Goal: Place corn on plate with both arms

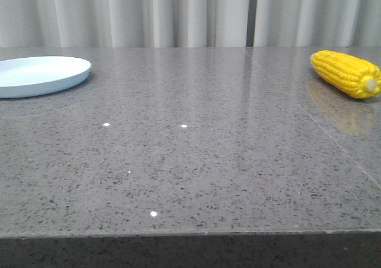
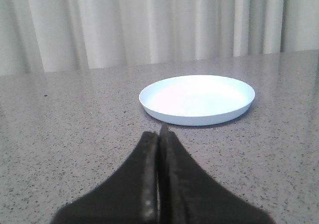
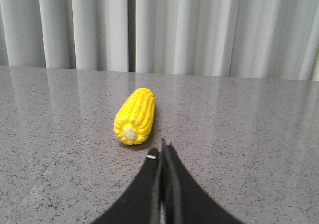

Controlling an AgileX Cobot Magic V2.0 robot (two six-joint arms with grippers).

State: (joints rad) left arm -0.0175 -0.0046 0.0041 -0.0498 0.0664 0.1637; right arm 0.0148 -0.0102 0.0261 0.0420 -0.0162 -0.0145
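So far nothing has been picked up. Beneath both of my arms spreads the grey speckled table (image 1: 196,161), with pale curtains (image 1: 178,12) hanging behind it.

Next in size is the plate (image 2: 197,100), lying flat and empty straight ahead of my left end effector (image 2: 159,134), near it but not touching. That end effector has its two dark fingers pressed together with nothing between them. I judge it sits facing the plate because the plate is the drop point, so this arm is lined up with the receiving side.

Then the corn (image 3: 134,117), lying on its side on the table just ahead of my right end effector (image 3: 162,152), slightly off to one side of the fingertips, its pale stub end turned towards me. The right fingers are also closed on nothing. From the front, the corn (image 1: 346,72) lies at the far right of the table and the plate (image 1: 41,74) at the far left, well apart. That spread is likely why both arms are needed: the right one reaches the corn, the left one reaches the plate. Before any grasp, the right fingers must open wide enough to straddle the cob.
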